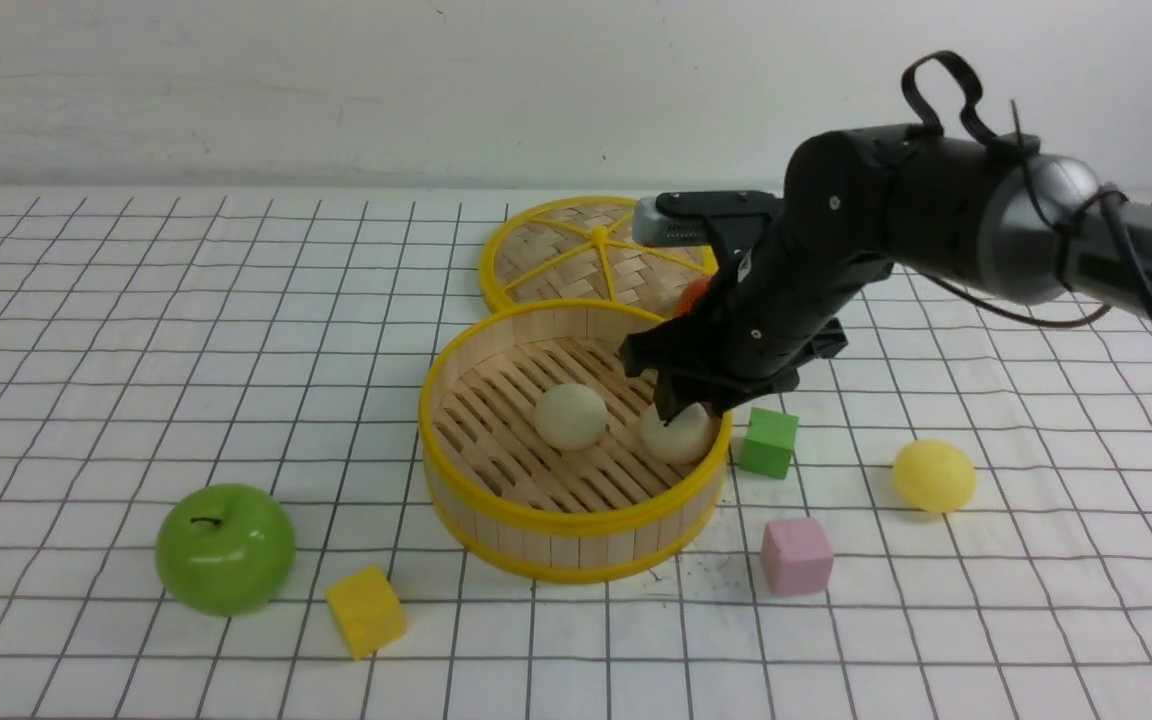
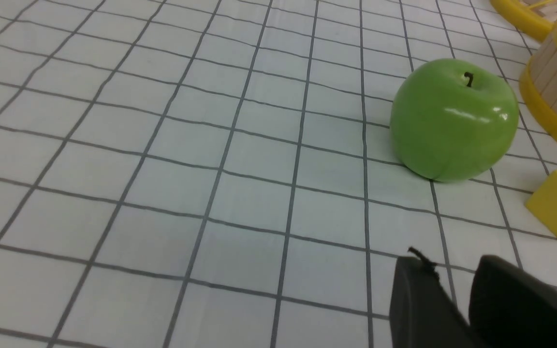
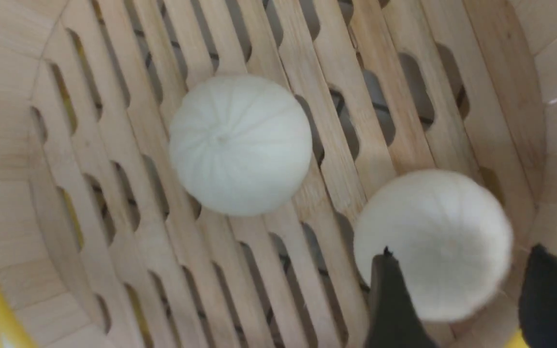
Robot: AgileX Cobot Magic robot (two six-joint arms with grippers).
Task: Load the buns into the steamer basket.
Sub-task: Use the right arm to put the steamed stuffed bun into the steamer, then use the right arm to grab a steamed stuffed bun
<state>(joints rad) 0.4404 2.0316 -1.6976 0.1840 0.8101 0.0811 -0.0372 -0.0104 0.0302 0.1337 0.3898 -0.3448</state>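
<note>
Black fingers [image 3: 394,309] of the right tool [image 3: 462,253] filled the near edge of the right wrist view. They stood apart on either side of an off-white bun [image 3: 433,241], with a thin gap between one finger and the bun (so nothing was clamped). That bun rested on the slatted floor of the steamer basket [image 1: 576,545], close against the basket's right wall. A second off-white bun [image 1: 570,416] lay near the middle of the basket floor, apart from the first.

The pale yellow bun [image 1: 934,476] was outside, on the bench [image 1: 136,350] well to the right of the basket. A green cube [image 1: 769,441] sat just beside the basket's right wall, and a pink cube [image 1: 796,556] lay at the basket's front right. Behind the basket the woven lid [image 1: 576,255] lay flat, its rim close to the basket's. An orange-red fruit [image 1: 691,295] showed partly from behind the right arm [image 1: 936,220], at the basket's back right.

A yellow cube [image 1: 365,610] sat at the basket's front left, with a green apple [image 1: 225,549] further left. The left tool [image 2: 452,270] hung over the bench near the apple, left of the basket, its fingers slightly apart and holding nothing.
</note>
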